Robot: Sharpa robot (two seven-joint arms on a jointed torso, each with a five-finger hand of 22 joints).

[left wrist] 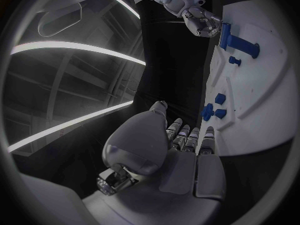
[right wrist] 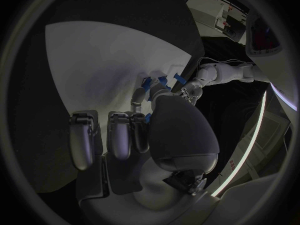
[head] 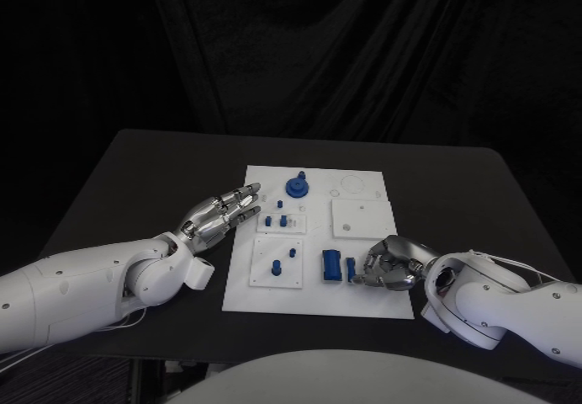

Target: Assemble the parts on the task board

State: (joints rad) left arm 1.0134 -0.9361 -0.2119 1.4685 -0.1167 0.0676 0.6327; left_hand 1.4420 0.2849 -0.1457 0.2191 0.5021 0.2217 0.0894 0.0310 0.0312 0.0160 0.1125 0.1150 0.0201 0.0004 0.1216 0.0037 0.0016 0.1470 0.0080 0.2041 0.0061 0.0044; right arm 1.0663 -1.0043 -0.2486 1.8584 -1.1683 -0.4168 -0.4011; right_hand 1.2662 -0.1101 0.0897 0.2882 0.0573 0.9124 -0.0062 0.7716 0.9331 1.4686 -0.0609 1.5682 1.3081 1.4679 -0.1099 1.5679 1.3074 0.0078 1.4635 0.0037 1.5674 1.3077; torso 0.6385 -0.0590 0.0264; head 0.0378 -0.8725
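My left hand (head: 222, 215) hangs over the left edge of the task board (head: 364, 299), fingers straight and a little apart, holding nothing. My right hand (head: 390, 263) is raised at the board's right edge, near the front. Its fingers are curled, with the thumb tip at a small blue part (head: 351, 269). From my head I can see this part just beside a bigger blue block (head: 330, 264) lying flat on the board. My right wrist view shows a bit of blue (right wrist: 148, 118) between my fingers and thumb. A round blue piece (head: 296, 185) stands near the board's far edge. The board lies in the middle of the black bench (head: 145, 160).
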